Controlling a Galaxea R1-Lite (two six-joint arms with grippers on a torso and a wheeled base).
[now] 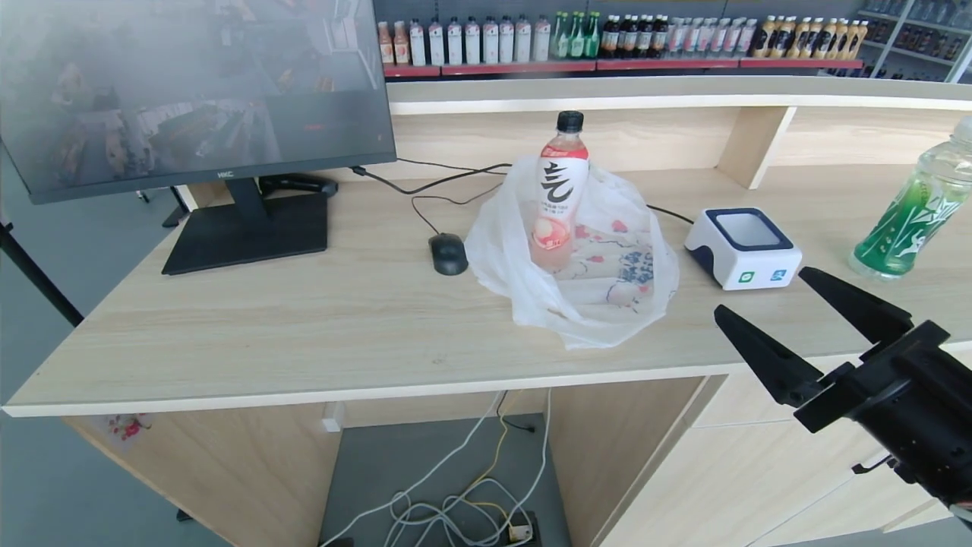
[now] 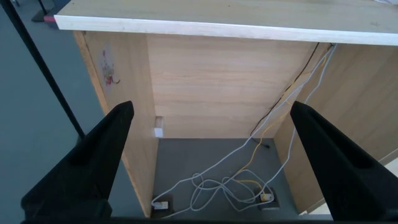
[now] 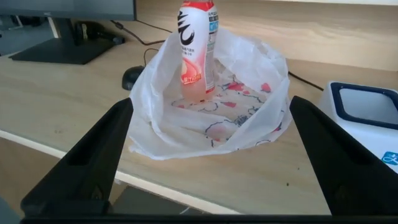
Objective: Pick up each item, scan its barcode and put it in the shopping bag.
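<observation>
Head view: the right gripper [image 1: 759,291] hovers in front of the barcode scanner [image 1: 743,247], jaws apart and empty. Left of the scanner, a pink bottle [image 1: 560,190] stands in the shopping bag [image 1: 607,296]. To the scanner's right is a green bottle [image 1: 915,213], likely next. Grasp it mid-body, leaving the barcode exposed. The left gripper [image 2: 211,109], jaws likewise apart, hangs well below the scanner.

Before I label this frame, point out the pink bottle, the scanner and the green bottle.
pink bottle [image 1: 560,199], head view, on its label.
scanner [image 1: 743,247], head view, front of its top frame.
green bottle [image 1: 907,216], head view, on its label.
</observation>
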